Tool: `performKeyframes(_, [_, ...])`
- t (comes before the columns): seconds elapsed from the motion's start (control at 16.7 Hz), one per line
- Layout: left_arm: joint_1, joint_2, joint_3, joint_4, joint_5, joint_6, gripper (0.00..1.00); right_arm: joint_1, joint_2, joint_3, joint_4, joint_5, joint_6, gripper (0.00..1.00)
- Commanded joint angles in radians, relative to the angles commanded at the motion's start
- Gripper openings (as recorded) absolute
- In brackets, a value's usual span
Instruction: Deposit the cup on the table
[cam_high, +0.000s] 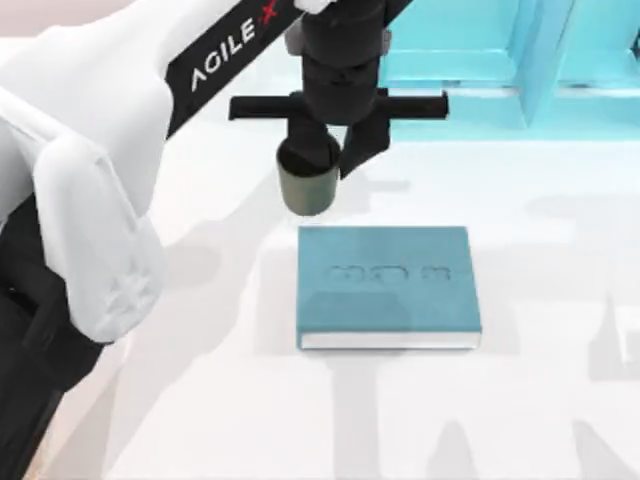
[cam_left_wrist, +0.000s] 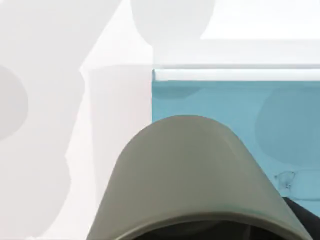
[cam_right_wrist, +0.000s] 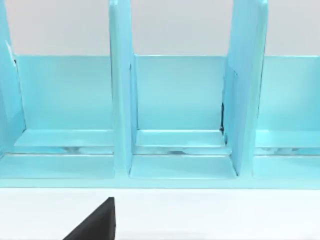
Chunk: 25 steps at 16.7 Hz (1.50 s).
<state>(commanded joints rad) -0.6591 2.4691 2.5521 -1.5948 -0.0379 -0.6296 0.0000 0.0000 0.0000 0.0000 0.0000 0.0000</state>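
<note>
The olive-brown cup (cam_high: 307, 187) hangs upright in my left gripper (cam_high: 325, 150), whose black fingers are shut on its rim. It is held over the white table (cam_high: 200, 400), just beyond the far left corner of the teal book (cam_high: 388, 288). In the left wrist view the cup's wall (cam_left_wrist: 190, 170) looms close, with the book (cam_left_wrist: 225, 100) and the table (cam_left_wrist: 50, 125) below it. I cannot tell whether the cup's base touches the table. A black tip of my right gripper (cam_right_wrist: 95, 222) faces the shelf.
A light blue shelf unit (cam_high: 470, 60) with upright dividers (cam_right_wrist: 180, 95) stands along the back right of the table. The book lies flat in the middle. Bare white tabletop spreads to the left and the front of it.
</note>
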Motion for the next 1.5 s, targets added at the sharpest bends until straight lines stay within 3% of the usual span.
performKeyframes(0.18, [0.058,0.011,0.029,-0.056,0.032,0.061,0.0,0.0,0.0,0.0,0.0,0.0,0.0,1.0])
performKeyframes(0.54, [0.057,0.004,0.011,-0.04,0.028,0.063,0.0,0.0,0.0,0.0,0.0,0.0,0.0,1.0])
performKeyframes(1.08, [0.077,-0.093,-0.395,0.261,0.031,0.077,0.0,0.0,0.0,0.0,0.0,0.0,0.0,1.0])
performKeyframes(1.44, [0.078,-0.099,-0.427,0.29,0.031,0.079,0.0,0.0,0.0,0.0,0.0,0.0,0.0,1.0])
performKeyframes(1.5, [0.078,-0.099,-0.427,0.29,0.031,0.079,0.08,0.0,0.0,0.0,0.0,0.0,0.0,1.0])
